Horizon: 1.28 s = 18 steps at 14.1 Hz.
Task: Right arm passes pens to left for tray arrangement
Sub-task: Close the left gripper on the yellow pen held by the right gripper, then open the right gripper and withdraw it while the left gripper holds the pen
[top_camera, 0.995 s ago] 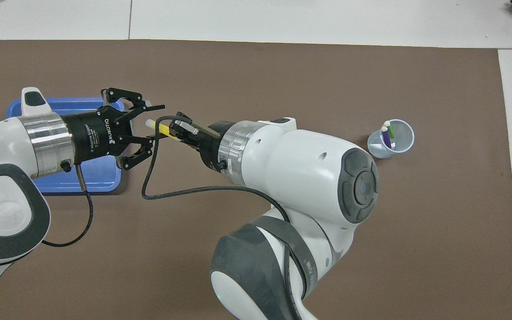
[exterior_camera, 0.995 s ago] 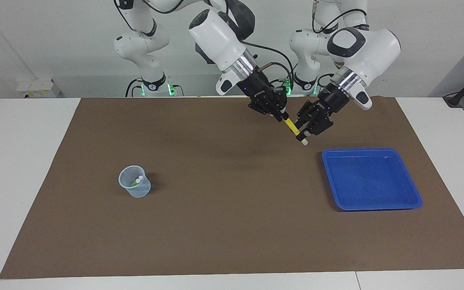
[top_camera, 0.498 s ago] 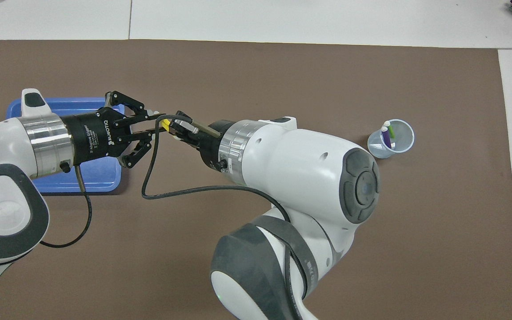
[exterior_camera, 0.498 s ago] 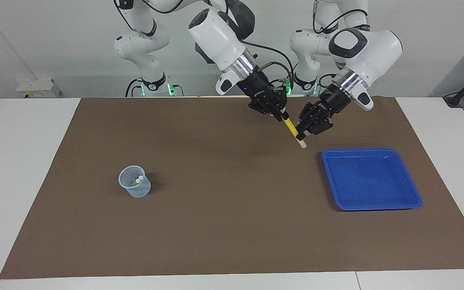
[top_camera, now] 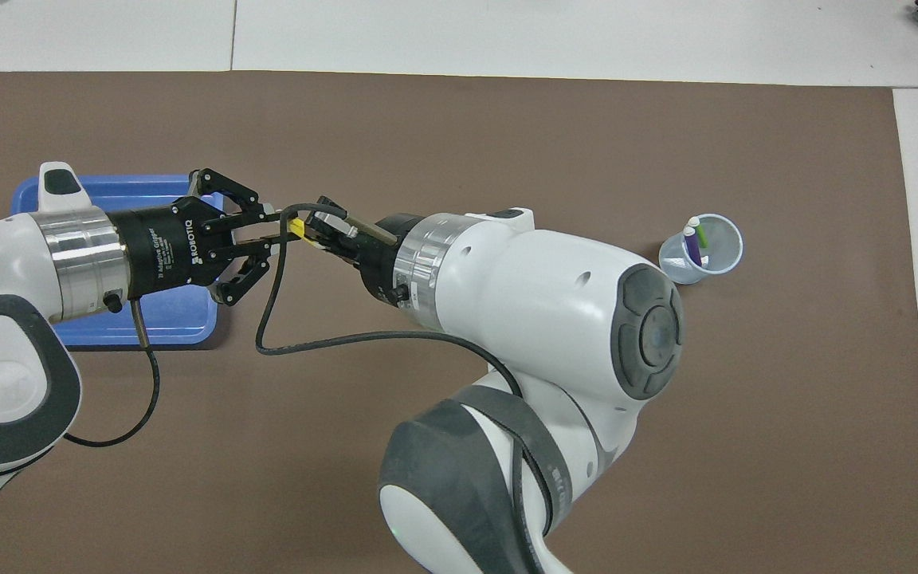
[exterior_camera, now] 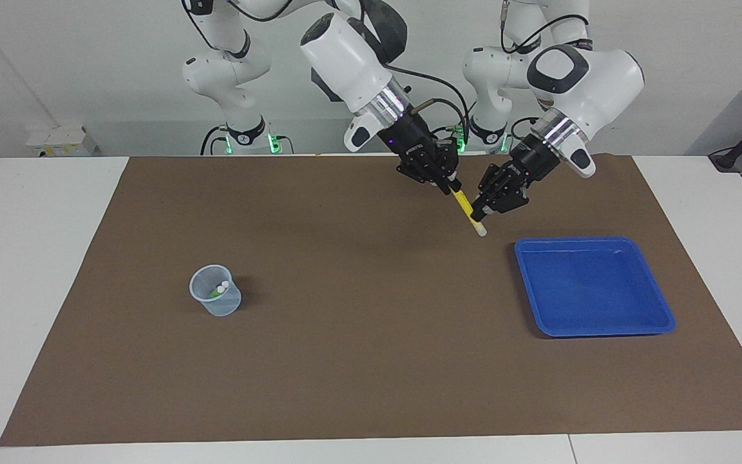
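Both tools grip the yellow pen (exterior_camera: 465, 205) in the air over the brown mat (exterior_camera: 345, 361), just beside the blue tray (exterior_camera: 657, 303). Right tool (exterior_camera: 449, 187), clamped on the pen's upper end; left tool (exterior_camera: 478, 212), closed on the lower part, above the pale cap. Pen tilted, cap end down toward the tray. Green pen (top_camera: 701, 233) and purple pen (top_camera: 692, 244) stand in the clear cup (top_camera: 720, 259), well apart from the tray, toward the right arm's end of the tabletop (exterior_camera: 36, 270).
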### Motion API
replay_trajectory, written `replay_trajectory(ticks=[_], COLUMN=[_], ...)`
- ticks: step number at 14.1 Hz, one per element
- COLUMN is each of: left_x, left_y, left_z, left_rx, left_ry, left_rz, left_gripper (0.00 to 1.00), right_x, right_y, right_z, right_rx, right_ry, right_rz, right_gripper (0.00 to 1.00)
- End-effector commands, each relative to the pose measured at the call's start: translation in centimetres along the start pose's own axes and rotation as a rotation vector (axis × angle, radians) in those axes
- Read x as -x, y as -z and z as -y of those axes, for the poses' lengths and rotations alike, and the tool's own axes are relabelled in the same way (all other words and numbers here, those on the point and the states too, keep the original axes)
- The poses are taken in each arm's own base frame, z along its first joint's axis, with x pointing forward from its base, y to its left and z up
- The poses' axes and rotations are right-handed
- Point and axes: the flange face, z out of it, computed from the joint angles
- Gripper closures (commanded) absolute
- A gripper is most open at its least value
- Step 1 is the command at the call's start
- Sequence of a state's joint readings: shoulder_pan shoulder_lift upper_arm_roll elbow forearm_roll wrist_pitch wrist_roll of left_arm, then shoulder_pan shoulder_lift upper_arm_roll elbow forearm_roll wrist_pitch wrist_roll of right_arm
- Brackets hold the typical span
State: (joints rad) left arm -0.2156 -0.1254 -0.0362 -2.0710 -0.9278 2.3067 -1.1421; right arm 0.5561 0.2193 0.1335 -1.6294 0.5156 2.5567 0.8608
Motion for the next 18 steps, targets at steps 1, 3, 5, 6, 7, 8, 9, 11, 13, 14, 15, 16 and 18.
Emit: replay_trajectory(ticks=[1, 3, 5, 6, 7, 8, 9, 11, 13, 14, 15, 16, 18], left_x=[-0.8, -1.6, -2.7, -2.9, -2.9, -2.9, -3.1, -4.8, -5.6, -5.9, -6.1, -7.1, -9.6], left_y=[1.5, 2.0, 2.9, 3.0, 3.0, 3.0, 3.0, 3.9, 3.8, 3.9, 3.9, 4.3, 5.4], left_z=[0.3, 0.2, 0.0, -0.1, -0.1, -0.1, 0.0, 0.8, 2.0, 2.1, 2.4, 2.5, 2.9], left_rx=[0.009, 0.009, 0.016, 0.019, 0.020, 0.020, 0.019, 0.020, -0.014, -0.026, -0.056, -0.090, -0.172], left_ry=[-0.008, 0.004, 0.019, 0.021, 0.021, 0.021, 0.009, -0.083, -0.192, -0.237, -0.311, -0.388, -0.611], left_rz=[0.009, 0.006, -0.003, -0.005, -0.006, -0.006, -0.007, -0.033, -0.065, -0.077, -0.086, -0.101, -0.121], left_gripper=[1.00, 1.00, 1.00, 1.00, 1.00, 1.00, 1.00, 1.00, 1.00, 1.00, 1.00, 1.00, 1.00], right_x=[0.3, 0.2, 0.2, 0.3, 0.2, 0.1, 0.2, -0.2, -0.9, -2.1, -3.6, -5.0, -9.4], right_y=[0.1, 0.2, 0.2, 0.2, 0.2, 0.3, 0.4, 0.5, 0.6, 0.7, 1.3, 1.7, 3.4], right_z=[0.1, 0.2, 0.2, 0.2, 0.3, 0.3, 0.4, 0.2, -0.5, -1.4, -2.3, -3.3, -6.1], right_rx=[0.009, 0.005, 0.007, 0.007, 0.006, 0.004, 0.003, 0.007, 0.029, 0.052, 0.083, 0.131, 0.245], right_ry=[-0.010, -0.042, -0.051, -0.050, -0.050, -0.051, -0.049, -0.050, -0.042, -0.047, -0.050, -0.031, 0.041], right_rz=[-0.004, -0.005, -0.007, -0.007, -0.008, -0.010, -0.009, -0.013, -0.019, -0.030, -0.043, -0.051, -0.070], right_gripper=[1.00, 1.00, 0.48, 0.14, 0.00, 0.00, 0.00, 0.00, 0.00, 0.00, 0.00, 0.00, 0.00])
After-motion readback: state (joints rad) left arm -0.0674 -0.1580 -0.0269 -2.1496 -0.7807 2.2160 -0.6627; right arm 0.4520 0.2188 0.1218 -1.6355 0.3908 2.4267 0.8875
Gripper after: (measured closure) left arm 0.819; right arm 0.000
